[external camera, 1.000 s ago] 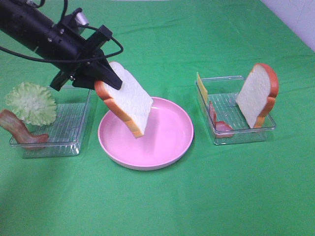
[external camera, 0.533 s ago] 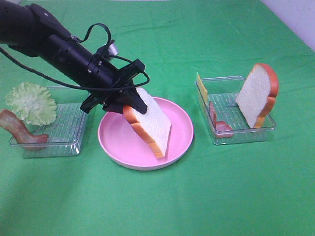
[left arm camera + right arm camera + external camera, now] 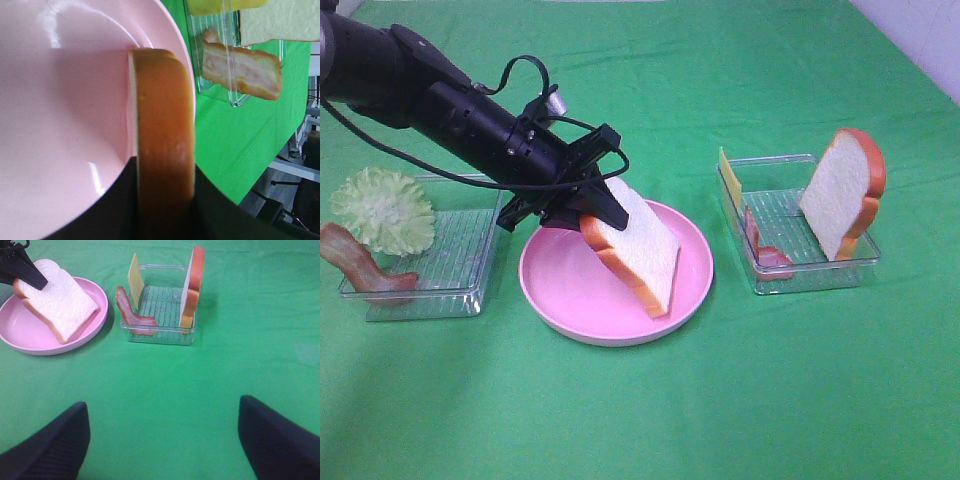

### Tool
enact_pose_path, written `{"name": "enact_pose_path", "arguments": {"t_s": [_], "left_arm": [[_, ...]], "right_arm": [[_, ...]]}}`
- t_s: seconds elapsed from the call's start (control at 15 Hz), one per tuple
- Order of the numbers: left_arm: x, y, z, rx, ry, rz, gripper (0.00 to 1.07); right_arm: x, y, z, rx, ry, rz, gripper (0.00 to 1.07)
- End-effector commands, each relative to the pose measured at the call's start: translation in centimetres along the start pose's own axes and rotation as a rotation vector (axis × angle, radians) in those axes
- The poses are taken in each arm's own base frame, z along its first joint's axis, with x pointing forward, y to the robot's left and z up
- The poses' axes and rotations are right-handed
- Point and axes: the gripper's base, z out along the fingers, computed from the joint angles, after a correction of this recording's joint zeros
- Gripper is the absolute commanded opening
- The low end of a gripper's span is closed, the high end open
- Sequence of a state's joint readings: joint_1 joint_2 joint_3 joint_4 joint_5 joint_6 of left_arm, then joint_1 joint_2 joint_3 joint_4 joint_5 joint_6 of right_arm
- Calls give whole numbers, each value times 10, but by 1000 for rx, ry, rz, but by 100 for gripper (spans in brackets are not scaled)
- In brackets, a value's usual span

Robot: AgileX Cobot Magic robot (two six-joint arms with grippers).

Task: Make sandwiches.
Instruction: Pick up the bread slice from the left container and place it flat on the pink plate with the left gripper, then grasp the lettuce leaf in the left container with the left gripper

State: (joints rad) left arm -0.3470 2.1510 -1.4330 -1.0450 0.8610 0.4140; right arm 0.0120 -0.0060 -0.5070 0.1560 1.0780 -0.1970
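White bread slice (image 3: 640,248), clamped at its crust in the left gripper (image 3: 598,208), has come down from above the pink plate (image 3: 550,290); its lower corner now seems to touch it, still tilted, so release looks next, while the right gripper (image 3: 165,440) hangs apart

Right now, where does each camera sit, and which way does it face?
Exterior high: mounted above, facing down on the green table; shows the left arm and left fingers gripping a bread slice over the pink plate.
Left wrist: on the left arm, looking along those fingers at the slice's crust and the plate.
Right wrist: on its arm, facing the right tray; no right fingers show.
Shared: all three show slice and plate.
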Motion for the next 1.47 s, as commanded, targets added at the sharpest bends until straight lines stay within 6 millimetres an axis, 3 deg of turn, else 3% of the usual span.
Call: {"name": "enact_pose_path", "arguments": {"t_s": [0.07,0.13,0.2,0.33,0.67,1.0,1.2,1.4,1.47], "left_arm": [[1,0,3,-20,1,17,6],[2,1,3,-28,4,23,22],[2,1,2,-32,5,31,46],[2,2,2,-44,3,43,68],[6,10,0,-139,52,88,69],[10,1,-3,-325,57,234,69],[-7,-30,-28,-512,20,261,69],[-17,-41,-47,-604,8,214,69],[-23,-48,-64,-697,-4,189,69]], "right_arm": [[1,0,-1,4,-20,-2,77],[1,0,-1,4,-20,-2,77],[1,0,-1,4,-20,-2,77],[1,0,-1,4,-20,-2,77],[1,0,-1,4,-20,-2,77],[1,0,-1,4,-20,-2,77],[1,0,-1,4,-20,-2,77],[1,0,-1,4,-20,-2,77],[1,0,-1,4,-20,-2,77]]}}
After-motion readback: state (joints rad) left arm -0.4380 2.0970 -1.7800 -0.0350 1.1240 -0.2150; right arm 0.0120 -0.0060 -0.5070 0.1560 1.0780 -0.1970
